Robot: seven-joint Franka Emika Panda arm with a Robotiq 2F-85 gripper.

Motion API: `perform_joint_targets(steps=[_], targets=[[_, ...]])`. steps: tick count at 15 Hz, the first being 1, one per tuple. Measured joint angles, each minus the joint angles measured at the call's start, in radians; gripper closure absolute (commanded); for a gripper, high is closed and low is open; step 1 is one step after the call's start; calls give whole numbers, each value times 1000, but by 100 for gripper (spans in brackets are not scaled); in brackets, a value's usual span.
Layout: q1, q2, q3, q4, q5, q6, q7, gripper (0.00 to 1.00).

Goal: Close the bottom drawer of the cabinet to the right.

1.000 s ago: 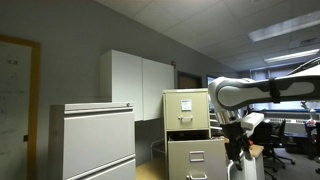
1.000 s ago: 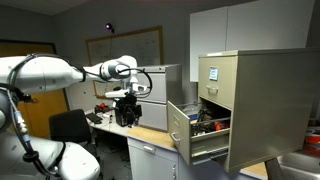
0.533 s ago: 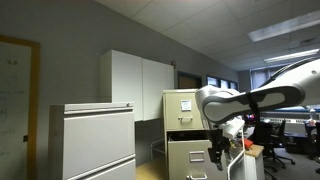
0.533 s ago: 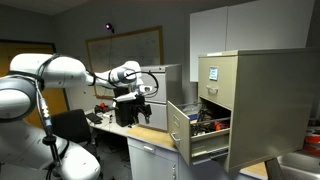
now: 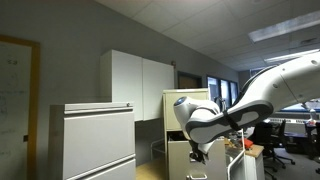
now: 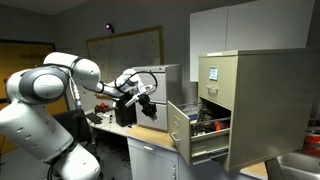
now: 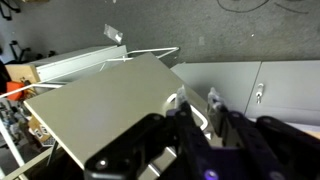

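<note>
The tall beige cabinet (image 6: 255, 100) (image 5: 186, 105) shows in both exterior views. Its bottom drawer (image 6: 188, 135) (image 5: 205, 160) stands pulled out, with things inside. My gripper (image 6: 148, 97) (image 5: 197, 152) hangs in front of the drawer front, a short way off it. In the wrist view the beige drawer front (image 7: 100, 110) lies tilted across the picture, its small silver handle (image 7: 172, 103) just behind my fingertips. There my gripper (image 7: 196, 100) has its jaws drawn in to a narrow gap, with nothing between them.
A wider pale grey lateral cabinet (image 5: 95, 140) stands beside the beige one. White cupboards (image 5: 140, 85) (image 6: 215, 35) hang on the wall behind. A cluttered desk (image 6: 105, 118) and a dark chair (image 6: 70, 125) lie under my arm.
My arm has swung in toward the open drawer's front. The jaws have narrowed from wide open to a small gap.
</note>
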Motion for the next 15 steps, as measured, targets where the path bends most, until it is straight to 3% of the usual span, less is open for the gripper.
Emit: perform_joint_targets(steps=[6,15], targets=[[-7,155,28,84,-269,83,341,100],[18,340,-24,137,-743,275,734,100]])
